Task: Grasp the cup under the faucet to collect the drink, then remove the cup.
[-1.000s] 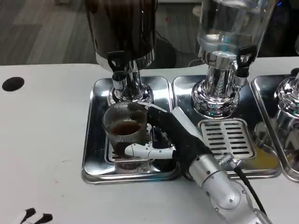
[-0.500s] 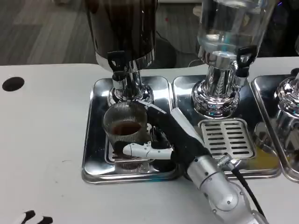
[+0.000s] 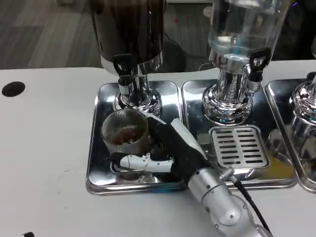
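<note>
The right hand (image 3: 165, 148) is wrapped around the cup (image 3: 125, 136), a white finger (image 3: 140, 162) curling across the cup's near side and the black palm against its right side. The ribbed clear cup holds brown drink and leans a little to the left. It sits over the steel tray (image 3: 96, 168), just forward of the dark dispenser's tap (image 3: 124, 69), which stands beyond the hand. To the hand's right lies a slotted grille (image 3: 239, 146) beneath the clear dispenser (image 3: 237, 54).
</note>
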`<state>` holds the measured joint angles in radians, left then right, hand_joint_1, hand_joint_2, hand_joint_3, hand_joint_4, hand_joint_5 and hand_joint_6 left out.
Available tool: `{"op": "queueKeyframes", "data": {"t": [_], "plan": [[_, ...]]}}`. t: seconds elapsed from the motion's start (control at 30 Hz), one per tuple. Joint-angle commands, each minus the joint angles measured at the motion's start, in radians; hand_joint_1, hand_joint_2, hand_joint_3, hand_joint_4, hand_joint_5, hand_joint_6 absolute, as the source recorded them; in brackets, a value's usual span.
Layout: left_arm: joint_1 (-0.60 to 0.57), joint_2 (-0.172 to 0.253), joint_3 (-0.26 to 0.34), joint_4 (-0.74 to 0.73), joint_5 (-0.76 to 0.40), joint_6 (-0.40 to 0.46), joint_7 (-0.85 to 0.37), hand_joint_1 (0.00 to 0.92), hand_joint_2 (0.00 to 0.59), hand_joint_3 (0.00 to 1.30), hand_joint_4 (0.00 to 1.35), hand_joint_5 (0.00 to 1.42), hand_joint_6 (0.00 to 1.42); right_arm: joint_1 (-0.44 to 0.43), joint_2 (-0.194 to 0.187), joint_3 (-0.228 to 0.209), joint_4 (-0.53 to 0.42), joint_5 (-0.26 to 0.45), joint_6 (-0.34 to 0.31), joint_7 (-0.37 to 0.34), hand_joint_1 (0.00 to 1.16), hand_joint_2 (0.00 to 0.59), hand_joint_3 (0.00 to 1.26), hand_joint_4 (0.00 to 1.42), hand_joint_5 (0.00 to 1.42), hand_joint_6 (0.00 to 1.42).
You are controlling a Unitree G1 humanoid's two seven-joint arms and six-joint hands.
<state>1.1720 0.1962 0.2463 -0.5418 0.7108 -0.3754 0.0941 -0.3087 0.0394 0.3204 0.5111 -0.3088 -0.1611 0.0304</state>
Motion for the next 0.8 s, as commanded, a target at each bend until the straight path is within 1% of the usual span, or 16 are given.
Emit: {"op": "queueKeyframes", "data": {"t": [0.03, 0.13, 0.33, 0.67, 0.8], "plan": [[0.016, 0.004, 0.008, 0.018, -0.013, -0.013, -0.001, 0.000, 0.095, 0.29, 0.10, 0.22, 0.49, -0.017, 0.022, 0.001, 0.020, 0.003, -0.018, -0.022, 0.64, 0.017, 0.17, 0.20, 0.20, 0.11], [0.015, 0.005, 0.009, 0.022, -0.013, -0.014, -0.003, 0.000, 0.097, 0.29, 0.10, 0.22, 0.49, -0.015, 0.026, 0.000, 0.018, 0.000, -0.018, -0.041, 0.65, 0.027, 0.22, 0.24, 0.23, 0.13], [0.007, 0.005, 0.005, 0.022, -0.010, -0.008, -0.011, 0.000, 0.099, 0.29, 0.11, 0.22, 0.49, -0.008, 0.024, -0.004, 0.014, -0.002, -0.013, -0.064, 0.66, 0.032, 0.23, 0.25, 0.23, 0.16], [-0.002, 0.003, 0.000, 0.010, -0.005, 0.007, -0.028, 0.000, 0.100, 0.29, 0.11, 0.22, 0.49, -0.003, 0.021, -0.011, 0.018, 0.005, -0.012, -0.073, 0.66, 0.033, 0.25, 0.27, 0.23, 0.16], [-0.006, 0.000, -0.003, 0.005, -0.003, 0.014, -0.037, 0.000, 0.106, 0.29, 0.11, 0.22, 0.49, -0.001, 0.020, -0.013, 0.021, 0.003, -0.016, -0.080, 0.66, 0.033, 0.27, 0.29, 0.27, 0.16]]}}
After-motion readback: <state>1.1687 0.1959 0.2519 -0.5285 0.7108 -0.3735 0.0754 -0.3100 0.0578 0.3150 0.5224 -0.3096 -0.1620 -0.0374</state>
